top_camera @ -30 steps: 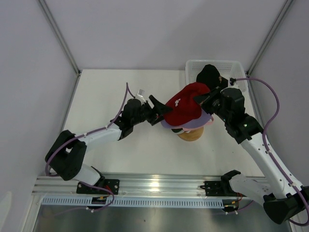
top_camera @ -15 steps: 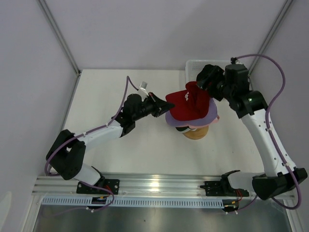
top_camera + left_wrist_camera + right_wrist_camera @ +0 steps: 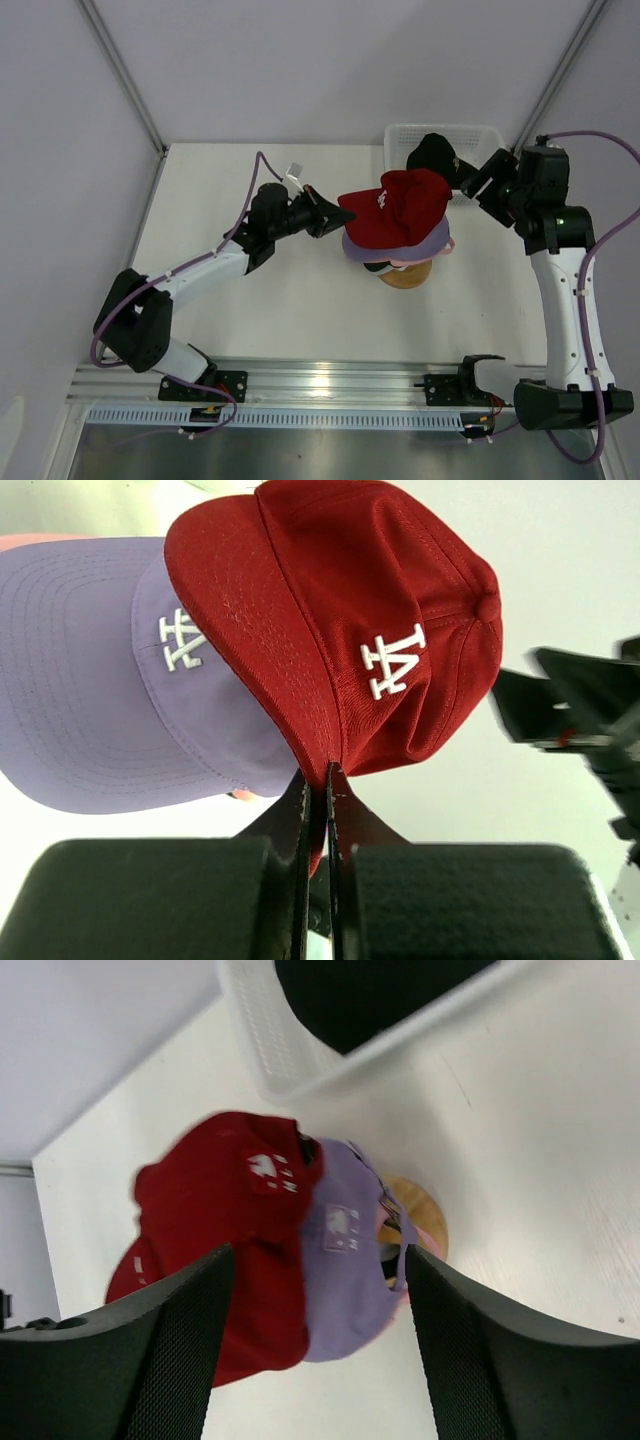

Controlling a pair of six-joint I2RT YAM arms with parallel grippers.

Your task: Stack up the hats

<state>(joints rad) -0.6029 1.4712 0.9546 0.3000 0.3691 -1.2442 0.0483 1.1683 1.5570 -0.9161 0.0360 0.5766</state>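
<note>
The left pincer (image 3: 318, 780) is clamped narrow on the curved brim edge of the red cap (image 3: 390, 610), soft stitched twill with a white embroidered logo and a top button. Just past the pincer and under that cap lies the lavender cap (image 3: 100, 680), its brim ringed with stitching, on a round wooden stand (image 3: 405, 277). The right pincer (image 3: 318, 1252) stands wide, apart from the stack, with a black cap (image 3: 430, 152) beside it in a white mesh basket (image 3: 470, 130).

White matte worktop (image 3: 300, 310), a few faint marks on its right side. Plain pale grey walls (image 3: 330, 60) on three sides, joined by two slanted metal corner posts (image 3: 122, 75). Aluminium rail (image 3: 330, 380) along the near edge, glare patch at its middle. Slotted cable duct (image 3: 300, 414) below. Soft, even light.
</note>
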